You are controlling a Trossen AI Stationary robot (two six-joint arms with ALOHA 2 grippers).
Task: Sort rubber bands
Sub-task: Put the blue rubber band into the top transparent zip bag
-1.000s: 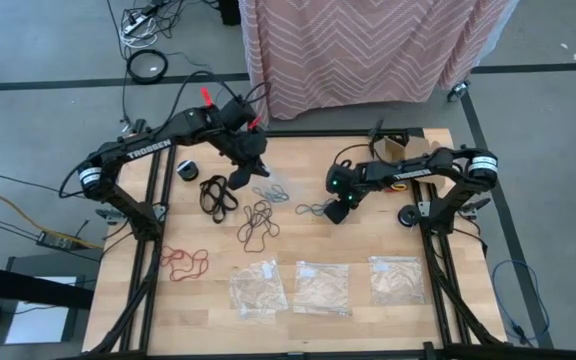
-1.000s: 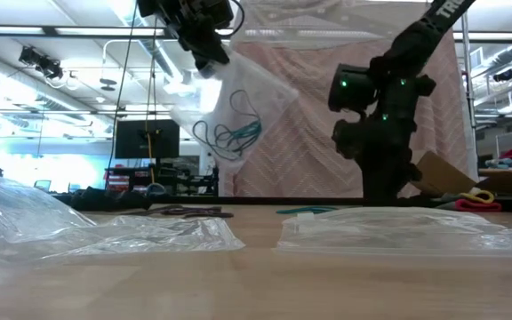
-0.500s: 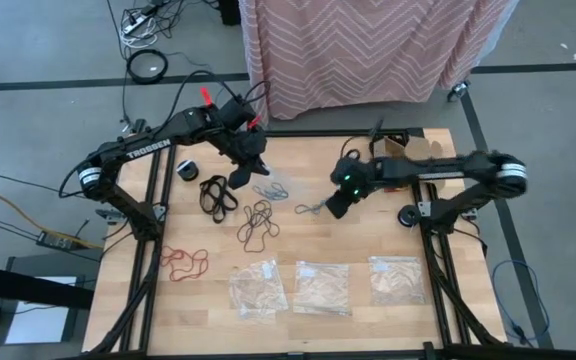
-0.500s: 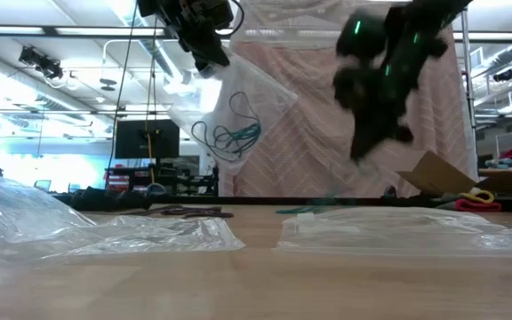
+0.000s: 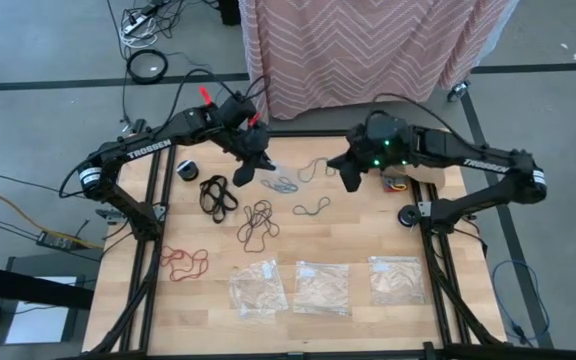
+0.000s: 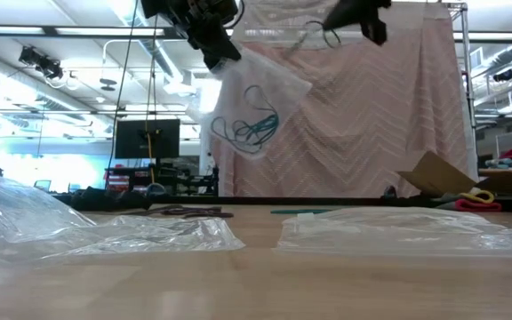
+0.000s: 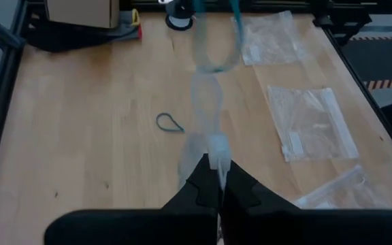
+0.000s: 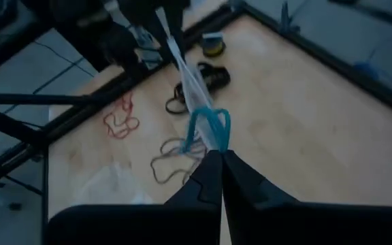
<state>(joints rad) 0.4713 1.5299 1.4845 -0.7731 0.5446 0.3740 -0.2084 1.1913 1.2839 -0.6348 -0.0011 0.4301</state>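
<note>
Pinches the top edge of the hanging clear bag with the left gripper, jaws closed tight on the plastic, bag lifted clear of the wooden table. Shows, inside that bag, a small tangle of teal-blue rubber bands sagging toward its lower part. Holds, level with the bag's top and just beside it on the side away from the left arm, the right gripper, jaws closed on one teal-blue rubber band that dangles from the fingertips. Leaves the other clusters flat on the wood below the bag: black rubber bands under the bag's left-arm side, dark brown rubber bands below it toward the front edge, red rubber bands farther out past the brown ones, and a lone teal-blue loop below the bag's right-arm side. Lays three more flat clear bags in a row well apart from the hanging bag, along the front edge.
</note>
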